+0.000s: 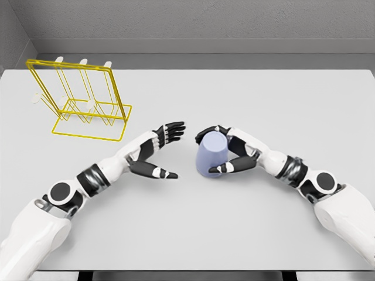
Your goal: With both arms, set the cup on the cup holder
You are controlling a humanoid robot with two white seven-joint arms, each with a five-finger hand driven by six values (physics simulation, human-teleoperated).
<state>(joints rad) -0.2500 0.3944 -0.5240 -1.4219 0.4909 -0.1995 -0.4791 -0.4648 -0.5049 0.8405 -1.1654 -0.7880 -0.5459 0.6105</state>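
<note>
Wrapping the pale blue cup (211, 153) mid-wall, the right hand (229, 152) curls its fingers around a seemingly light, rigid, smooth body; the left hand (157, 151) waits spread just left, yellow wire cup holder (79, 99) far-left on the tabletop (246, 234).

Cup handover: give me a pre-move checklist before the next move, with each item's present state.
1. Right hand grips the cup: ok, fingers wrap its far side and thumb crosses its front.
2. Cup clear of the table: cannot tell, the head view does not show a gap beneath it.
3. Left hand ready to receive: ok, fingers spread, holding nothing, apart from the cup on its right.
4. Yellow cup holder standing: ok, upright at the table's far left.
5. Holder pegs free: ok, no cup hangs on them.
6. Path from cup to holder: ok apart from the left hand itself, which lies between them.
</note>
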